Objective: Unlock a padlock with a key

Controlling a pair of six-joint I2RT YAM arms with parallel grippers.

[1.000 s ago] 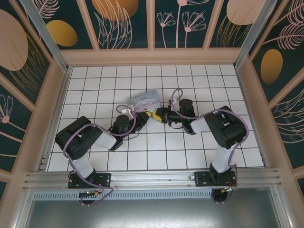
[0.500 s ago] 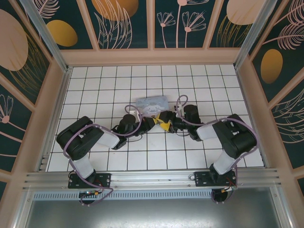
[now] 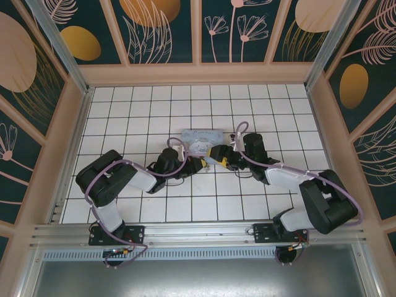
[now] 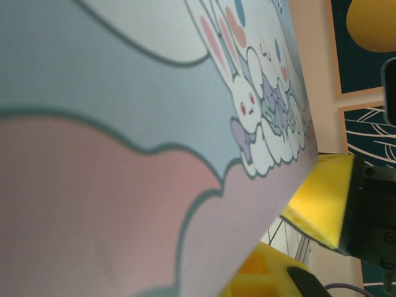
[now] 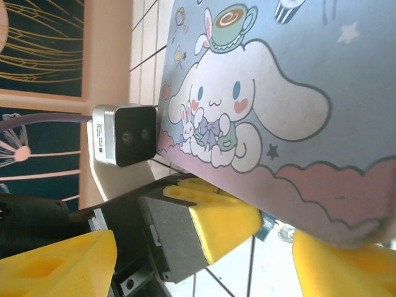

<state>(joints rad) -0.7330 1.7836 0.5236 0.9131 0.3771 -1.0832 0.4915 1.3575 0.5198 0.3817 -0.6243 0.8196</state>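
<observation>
One tin [image 5: 278,80], left gripper [image 3: 198,162] clamped on something small beside it, right gripper [image 5: 201,257] spread apart (plain from right wrist, not overhead)

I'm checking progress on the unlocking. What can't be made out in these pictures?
- Top view: padlock and key, too small to tell beside the pastel blue rectangular cartoon tin.
- Left wrist view: what the left hand grips, covered by the tin.
- Right wrist view: a small bluish piece under the tin's edge, mostly covered.
</observation>
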